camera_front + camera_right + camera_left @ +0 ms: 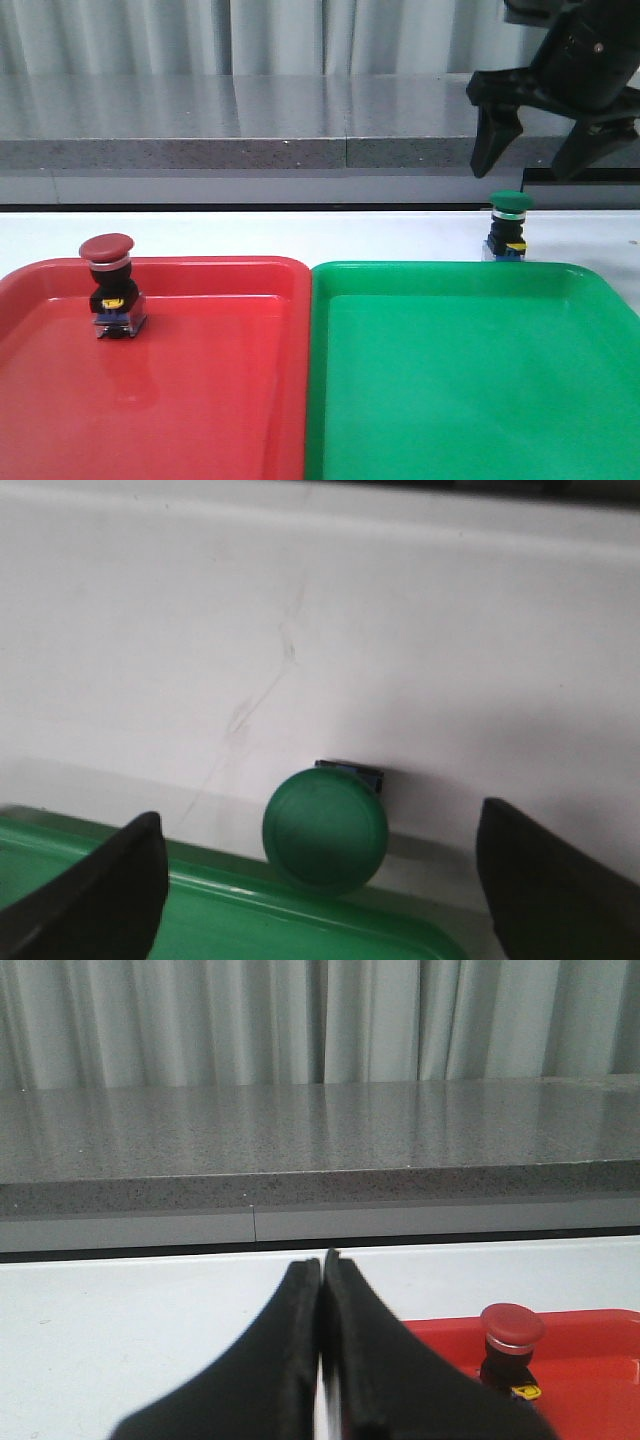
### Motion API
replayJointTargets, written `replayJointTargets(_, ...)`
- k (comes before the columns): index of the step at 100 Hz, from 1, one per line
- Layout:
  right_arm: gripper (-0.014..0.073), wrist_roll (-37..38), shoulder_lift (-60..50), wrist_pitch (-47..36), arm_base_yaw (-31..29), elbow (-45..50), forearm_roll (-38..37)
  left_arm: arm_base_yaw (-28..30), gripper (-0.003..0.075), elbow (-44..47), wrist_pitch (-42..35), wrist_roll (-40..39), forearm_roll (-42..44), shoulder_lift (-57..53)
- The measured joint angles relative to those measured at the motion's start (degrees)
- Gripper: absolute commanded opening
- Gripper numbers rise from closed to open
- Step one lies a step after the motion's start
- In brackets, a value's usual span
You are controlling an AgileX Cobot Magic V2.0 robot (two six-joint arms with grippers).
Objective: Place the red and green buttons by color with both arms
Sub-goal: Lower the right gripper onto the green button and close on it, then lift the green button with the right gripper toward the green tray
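right gripper (pixel 545 150) spread wide above green button (pixel 509 226) — left gripper (pixel 322 1290) clenched, empty

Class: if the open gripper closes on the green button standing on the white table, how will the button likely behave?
The green button looks top-heavy, with a wide cap over a narrower body, so a sideways nudge may tip it. Its smooth domed cap could slip; the body probably grips better.
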Motion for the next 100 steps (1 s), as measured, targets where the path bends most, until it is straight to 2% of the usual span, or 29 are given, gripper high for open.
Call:
replayJointTargets(24, 0.0602, 0.0, 4.2, 0.1, 0.0, 0.0, 0.0, 0.0, -0.0019, 0.0, 0.0, 0.0, 0.0, 0.0)
replayJointTargets(36, 0.0505, 0.0, 4.7, -0.2, 0.0, 0.0, 0.0, 0.0, -0.0019, 0.0, 0.0, 0.0, 0.0, 0.0)
replayJointTargets(55, 0.0293, 0.0, 4.7, -1.5, 0.0, -0.2, 0.0, 0.0, -0.0019, 0.0, 0.0, 0.0, 0.0, 0.0)
replayJointTargets(62, 0.0246, 0.0, 4.7, -1.6, 0.0, -0.2, 0.0, 0.0, -0.0019, 0.0, 0.0, 0.0, 0.0, 0.0)
replayJointTargets(77, 0.0246, 0.0, 4.7, -1.3, 0.1, -0.5, 0.0, 0.0, -0.0019, 0.0, 0.0, 0.0, 0.0, 0.0)
replayJointTargets(100, 0.0246, 0.0, 4.0, 5.5, 0.1, -4.5, 0.0, 0.0, -0.0019, 0.0, 0.0, 0.0, 0.0, 0.0)
